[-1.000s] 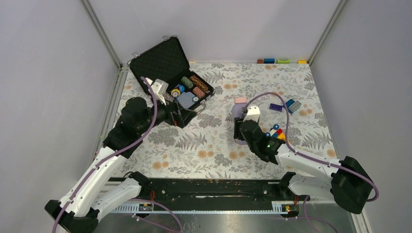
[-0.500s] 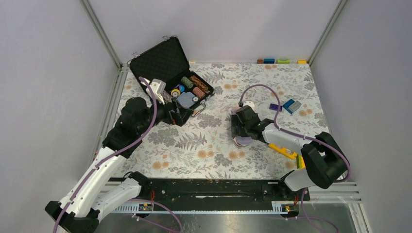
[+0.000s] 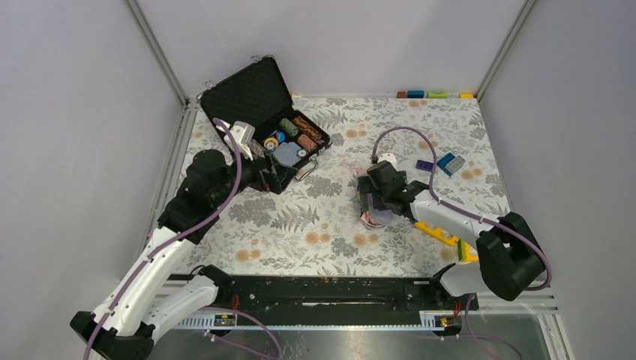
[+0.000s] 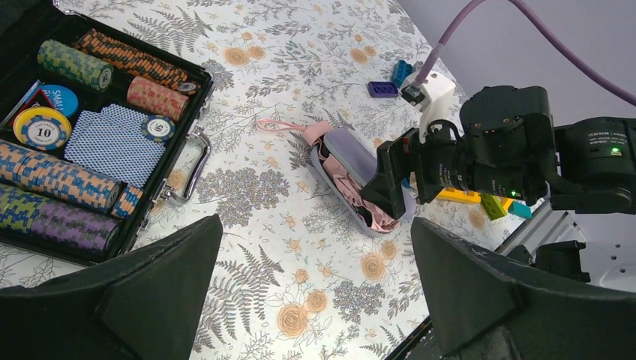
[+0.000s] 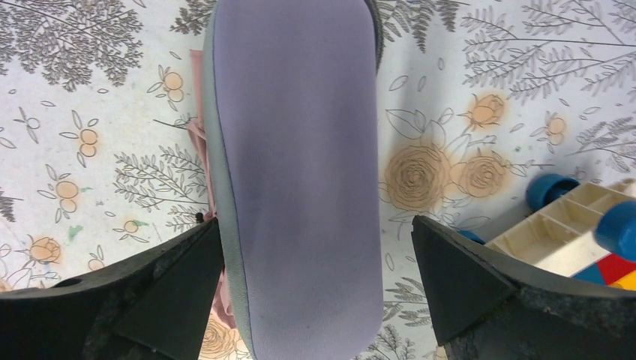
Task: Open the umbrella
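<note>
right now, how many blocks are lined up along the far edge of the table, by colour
reddish-brown block: 1
blue block: 1
green block: 1
yellow block: 1
total: 4

Fern-and-flower print on tabletop [image 3: 315, 232].
Black case [image 3: 247, 94], lid raised, just ahead of left pincer [image 4: 315, 221] and to its left side. Contents: poker chip rolls [image 4: 71, 64], loose chip marked 10 [image 4: 36, 127], blue-backed card deck [image 4: 112, 142]. Metal handle [image 4: 191, 169] on case front wall.
Lilac-grey sleeve [image 5: 300, 165] flat on tabletop, directly under right pincer [image 3: 373, 206], between its fingers; contact not determinable.
Purple brick [image 3: 425, 166] and blue-grey brick [image 3: 451, 163] lie beyond right pincer, well apart from it.
Cream compartment tray [image 5: 577, 225] and blue wheels [image 5: 551, 191] near, to one side of same pincer.
Row of coloured blocks [image 3: 436, 94] at far edge.
</note>
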